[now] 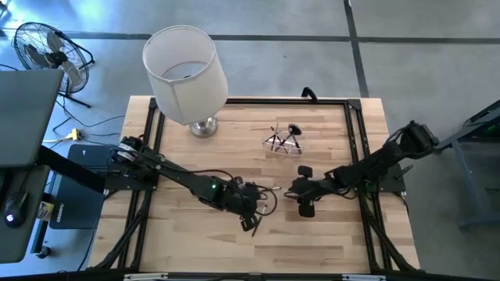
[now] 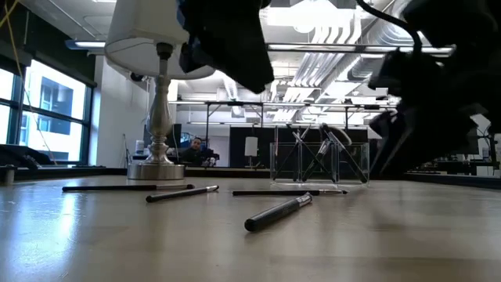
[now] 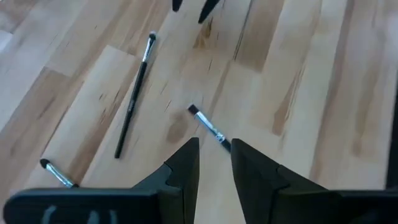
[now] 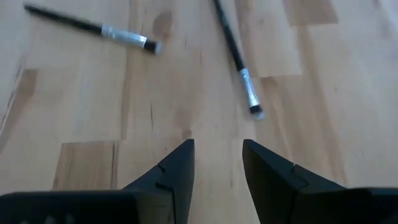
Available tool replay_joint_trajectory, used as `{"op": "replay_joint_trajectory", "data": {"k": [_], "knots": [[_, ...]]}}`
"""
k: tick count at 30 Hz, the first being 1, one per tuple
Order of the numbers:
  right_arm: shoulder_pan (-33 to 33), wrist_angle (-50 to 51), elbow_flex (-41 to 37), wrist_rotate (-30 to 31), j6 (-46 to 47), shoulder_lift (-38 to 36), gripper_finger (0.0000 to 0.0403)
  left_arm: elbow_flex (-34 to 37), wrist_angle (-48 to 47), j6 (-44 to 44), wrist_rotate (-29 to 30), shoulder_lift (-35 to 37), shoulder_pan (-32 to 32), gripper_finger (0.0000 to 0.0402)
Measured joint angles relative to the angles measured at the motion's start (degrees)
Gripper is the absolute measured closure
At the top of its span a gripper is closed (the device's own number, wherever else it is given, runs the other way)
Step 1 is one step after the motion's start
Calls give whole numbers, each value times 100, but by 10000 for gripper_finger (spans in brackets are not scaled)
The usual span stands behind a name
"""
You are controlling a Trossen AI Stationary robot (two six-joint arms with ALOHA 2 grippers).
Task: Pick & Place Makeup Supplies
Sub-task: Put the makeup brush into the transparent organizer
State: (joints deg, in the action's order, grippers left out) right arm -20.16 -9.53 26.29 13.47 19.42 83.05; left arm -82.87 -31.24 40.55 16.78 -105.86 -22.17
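Several thin makeup brushes lie flat on the wooden table. In the left wrist view, one short brush (image 3: 208, 127) runs under the gap of my open left gripper (image 3: 214, 155), a long dark one (image 3: 134, 93) lies beyond it, and a third (image 3: 57, 174) shows at the side. My open right gripper (image 4: 217, 158) hovers short of two silver-ferruled brushes (image 4: 239, 62) (image 4: 93, 28). Both grippers hang above the table's middle (image 1: 250, 215) (image 1: 297, 191). A clear cup (image 1: 285, 140) farther back holds more brushes upright.
A lamp with a white shade (image 1: 186, 72) and metal foot (image 1: 204, 127) stands at the table's far left. A black frame (image 1: 250, 100) edges the table. The low view shows brushes (image 2: 278, 213) (image 2: 182, 193) scattered across the near middle.
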Motion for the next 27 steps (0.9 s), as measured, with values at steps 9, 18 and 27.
{"op": "replay_joint_trajectory", "data": {"k": [9,18,27], "knots": [[413,-1646,-905,82,-514,15,272,4,2,-28,-112,3,2,310],[766,-2377,-851,-403,-925,884,272,6,20,-21,-122,4,4,310],[814,-2654,-508,-301,-1082,1574,276,7,132,51,-118,6,4,310]]}}
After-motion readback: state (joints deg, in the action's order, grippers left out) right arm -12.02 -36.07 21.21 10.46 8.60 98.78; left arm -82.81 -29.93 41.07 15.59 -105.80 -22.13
